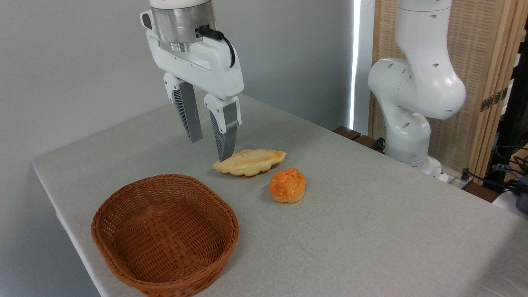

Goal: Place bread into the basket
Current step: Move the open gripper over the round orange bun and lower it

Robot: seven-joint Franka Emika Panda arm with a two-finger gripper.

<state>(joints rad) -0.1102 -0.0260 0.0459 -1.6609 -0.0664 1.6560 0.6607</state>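
Observation:
The bread, a small round deep-orange bun with a knotted top, lies on the grey table near the middle. The brown wicker basket stands at the front left with nothing in it. My gripper hangs above the table, up and to the left of the bun, behind the basket. Its two grey ribbed fingers point down with a clear gap between them and hold nothing.
A longer pale-yellow leaf-shaped loaf lies just right of my fingertips, behind the bun. The arm's white base stands at the table's back right. The table's edge runs along the left, close by the basket.

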